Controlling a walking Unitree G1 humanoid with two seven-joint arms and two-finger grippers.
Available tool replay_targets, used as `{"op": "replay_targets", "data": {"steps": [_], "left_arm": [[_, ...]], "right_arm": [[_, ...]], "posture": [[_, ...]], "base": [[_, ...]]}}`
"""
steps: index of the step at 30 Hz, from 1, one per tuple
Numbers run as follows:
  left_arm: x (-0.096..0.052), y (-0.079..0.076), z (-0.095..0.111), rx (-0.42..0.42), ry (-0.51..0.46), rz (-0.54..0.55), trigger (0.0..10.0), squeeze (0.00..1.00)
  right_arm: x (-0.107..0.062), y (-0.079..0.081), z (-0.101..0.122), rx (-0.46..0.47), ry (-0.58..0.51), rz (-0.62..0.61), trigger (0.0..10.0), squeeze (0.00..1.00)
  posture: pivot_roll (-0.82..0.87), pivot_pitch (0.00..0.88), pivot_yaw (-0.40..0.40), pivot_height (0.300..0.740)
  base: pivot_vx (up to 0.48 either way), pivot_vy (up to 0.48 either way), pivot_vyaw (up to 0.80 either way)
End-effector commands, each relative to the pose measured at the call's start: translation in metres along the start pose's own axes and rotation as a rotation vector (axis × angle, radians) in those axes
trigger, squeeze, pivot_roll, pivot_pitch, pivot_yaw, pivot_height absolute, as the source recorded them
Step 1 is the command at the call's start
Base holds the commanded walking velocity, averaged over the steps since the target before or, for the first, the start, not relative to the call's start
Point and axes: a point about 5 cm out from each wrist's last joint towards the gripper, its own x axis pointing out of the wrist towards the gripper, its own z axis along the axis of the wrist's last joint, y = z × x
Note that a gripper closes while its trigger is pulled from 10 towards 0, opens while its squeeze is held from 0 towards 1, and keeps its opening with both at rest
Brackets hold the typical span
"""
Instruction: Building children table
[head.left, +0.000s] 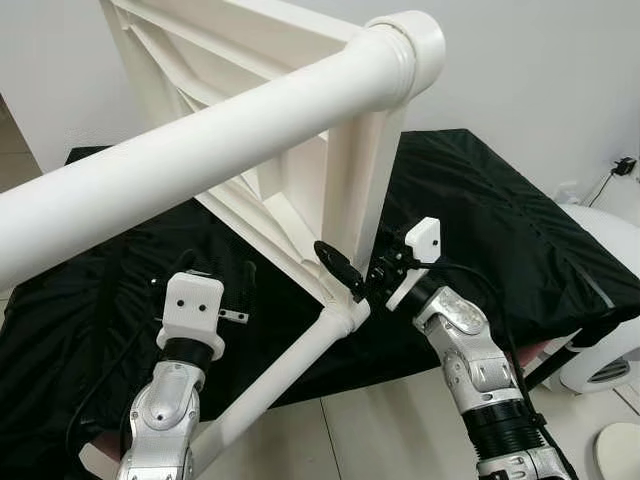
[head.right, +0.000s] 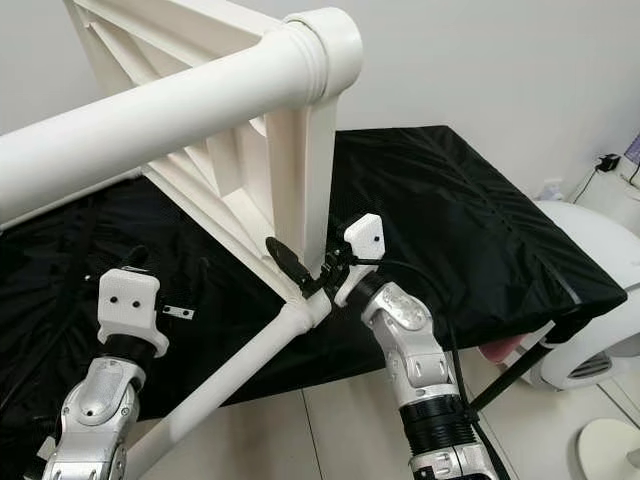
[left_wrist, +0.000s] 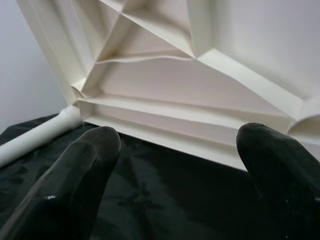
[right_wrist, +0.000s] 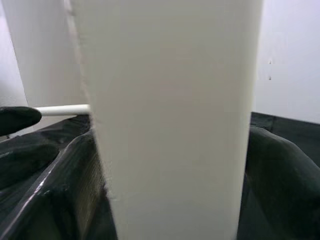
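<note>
The white children's table top (head.left: 270, 190) stands tipped on its edge on the black cloth, ribbed underside towards me. One thick white leg (head.left: 200, 160) juts from its upper corner towards the camera. A second leg (head.left: 280, 375) runs from the lower corner down to the left. My right gripper (head.left: 360, 270) is shut on the table's side panel (right_wrist: 170, 115) just above that lower corner, one finger on each face. My left gripper (left_wrist: 182, 175) hovers open over the cloth, facing the ribbed underside (left_wrist: 200, 100) and touching nothing.
The black cloth (head.left: 480, 200) covers a low platform with its front edge near my arms. A white rounded appliance (head.left: 610, 300) and a white disc (head.left: 620, 450) sit on the tiled floor at right. A white wall stands behind, with a plug (head.left: 622, 167).
</note>
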Motion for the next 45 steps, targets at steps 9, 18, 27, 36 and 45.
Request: {"op": "replay_targets", "data": {"steps": [9, 18, 27, 36, 45], "left_arm": [[-0.004, -0.001, 0.002, 0.005, 0.009, 0.052, 10.0, 0.0], [-0.006, -0.005, 0.003, 0.007, 0.01, 0.055, 10.0, 0.0], [-0.008, -0.008, 0.005, 0.008, 0.006, 0.062, 10.0, 0.0], [-0.011, -0.011, 0.005, 0.003, 0.005, 0.075, 10.0, 0.0], [-0.012, -0.014, 0.004, -0.006, 0.011, 0.067, 10.0, 0.0]], "right_arm": [[0.015, -0.001, 0.012, 0.034, -0.009, -0.025, 10.0, 0.0], [0.023, 0.001, 0.014, 0.04, -0.006, -0.02, 8.0, 0.0], [0.028, 0.001, 0.013, 0.051, 0.022, 0.001, 0.0, 0.0], [0.028, 0.003, 0.009, 0.038, 0.062, 0.031, 1.7, 0.0], [0.027, -0.007, 0.012, 0.021, 0.042, -0.065, 10.0, 0.0]], "posture": [[0.04, 0.077, -0.063, 0.74], [0.05, 0.066, -0.079, 0.74], [0.06, 0.062, -0.099, 0.74], [0.07, 0.046, -0.122, 0.74], [0.05, 0.037, -0.104, 0.74]], "base": [[0.0, 0.0, 0.0], [0.0, 0.0, 0.0], [0.0, 0.0, 0.0], [0.0, 0.0, 0.0], [0.0, 0.0, 0.0]]}}
